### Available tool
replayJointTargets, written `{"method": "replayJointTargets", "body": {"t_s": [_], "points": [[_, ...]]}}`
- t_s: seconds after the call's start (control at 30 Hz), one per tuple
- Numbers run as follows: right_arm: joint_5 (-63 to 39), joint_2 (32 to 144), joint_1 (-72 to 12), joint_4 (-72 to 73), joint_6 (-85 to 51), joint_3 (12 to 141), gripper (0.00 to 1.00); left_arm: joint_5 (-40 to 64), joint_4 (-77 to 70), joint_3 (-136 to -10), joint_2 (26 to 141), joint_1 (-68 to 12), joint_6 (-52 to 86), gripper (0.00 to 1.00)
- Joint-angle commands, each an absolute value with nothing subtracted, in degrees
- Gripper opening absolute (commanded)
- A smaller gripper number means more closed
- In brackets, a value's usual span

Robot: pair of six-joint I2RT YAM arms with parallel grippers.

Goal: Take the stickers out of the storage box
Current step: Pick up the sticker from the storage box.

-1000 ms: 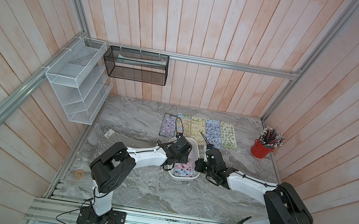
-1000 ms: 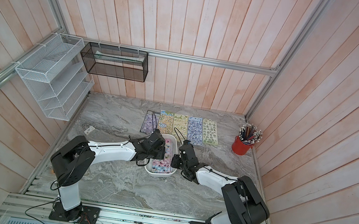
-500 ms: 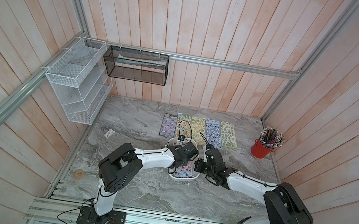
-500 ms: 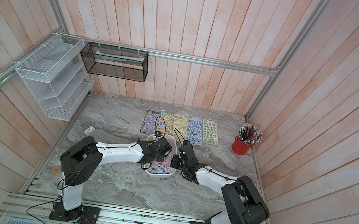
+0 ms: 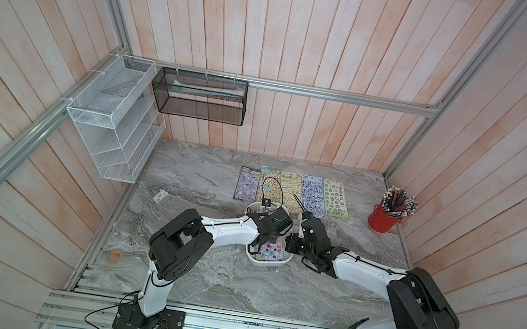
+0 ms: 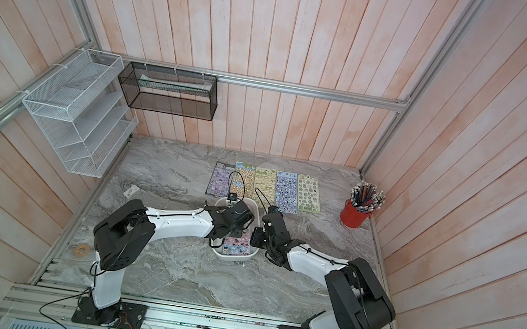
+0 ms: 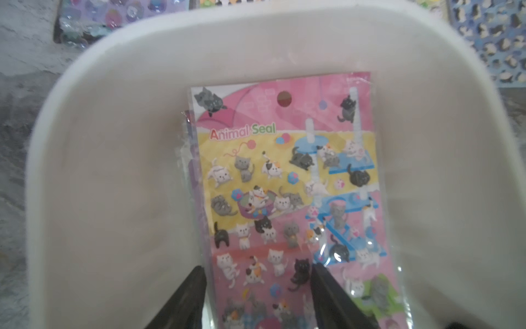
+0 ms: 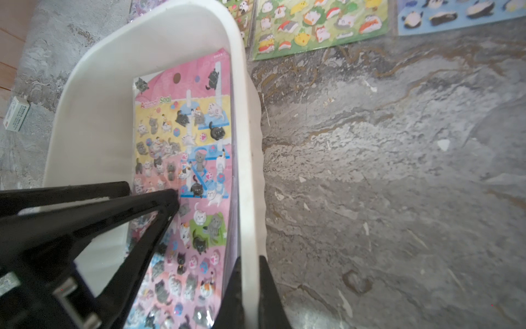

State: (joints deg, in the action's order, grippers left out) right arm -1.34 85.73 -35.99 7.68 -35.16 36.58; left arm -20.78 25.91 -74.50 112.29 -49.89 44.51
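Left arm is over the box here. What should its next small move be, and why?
Probably lower the left end effector and close on the pink cat sheet: its jaws stand open just above that top sheet in the storage box, while the right end effector clamps the box wall, steadying it.

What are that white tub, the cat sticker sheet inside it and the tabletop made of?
The tub looks like white plastic: smooth, matte, with moulded rounded corners. The sheet seems printed paper in a clear glossy sleeve: glare spots and a see-through edge show. The tabletop has a grey veined marble look; real stone or printed laminate, I cannot tell.
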Motion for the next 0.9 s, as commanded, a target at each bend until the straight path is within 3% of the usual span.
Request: {"method": "replayJointTargets", "body": {"t_s": [0.0,0.23,0.87], "points": [[-0.9,86.6,-35.9,7.8,-35.5,36.7,0.0,-19.1,28.7,-72.5,114.2,-48.9,45.6,0.62],[-1.3,87.1,-35.9,8.6,-35.9,36.4,0.0,-18.0,26.6,-71.0,112.4,-48.8,46.1,0.61],[-2.0,88.8,-35.9,8.9,-36.1,36.1,0.0,-13.7,21.1,-68.3,103.2,-48.7,46.9,0.46]]}}
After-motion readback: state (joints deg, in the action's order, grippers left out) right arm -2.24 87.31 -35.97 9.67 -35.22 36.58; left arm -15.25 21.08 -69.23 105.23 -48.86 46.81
